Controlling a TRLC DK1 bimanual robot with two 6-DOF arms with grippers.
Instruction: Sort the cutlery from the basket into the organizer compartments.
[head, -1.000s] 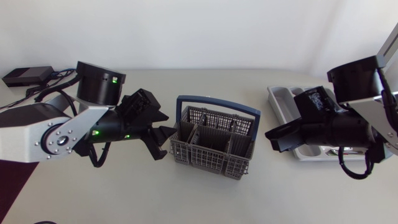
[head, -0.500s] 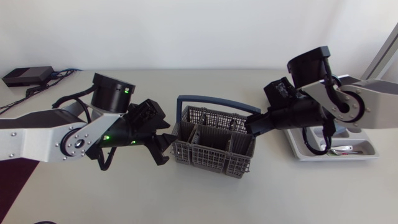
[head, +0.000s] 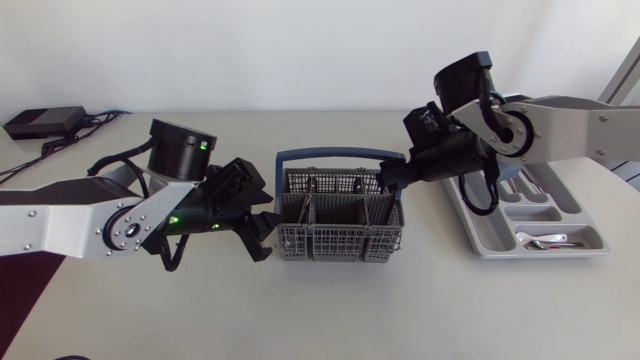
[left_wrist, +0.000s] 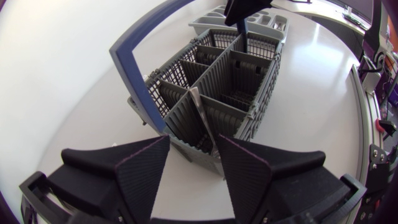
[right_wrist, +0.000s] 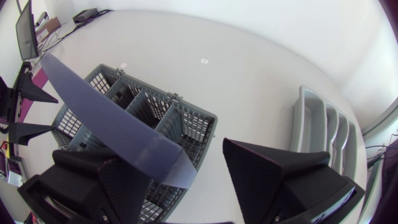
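Note:
The grey cutlery basket (head: 338, 228) with a blue handle (head: 330, 155) stands mid-table. My left gripper (head: 263, 231) is open at the basket's left end, and in the left wrist view (left_wrist: 193, 146) the near end wall lies just ahead of its fingertips. A thin silver piece (left_wrist: 197, 111) stands at a divider there. My right gripper (head: 392, 180) hangs open over the basket's far right corner. In the right wrist view (right_wrist: 171, 155) the blue handle (right_wrist: 106, 115) runs between its fingers, close to one finger. The grey organizer (head: 490, 245) at the right holds cutlery (head: 541, 240).
A black box with cables (head: 40, 122) lies at the far left back of the table. The organizer's open compartments (right_wrist: 323, 134) show beyond the basket in the right wrist view. Bare tabletop lies in front of the basket.
My right arm has swung left from over the organizer to the basket's handle. The basket has turned square to the table edge. My left gripper has stayed at the basket's left end.

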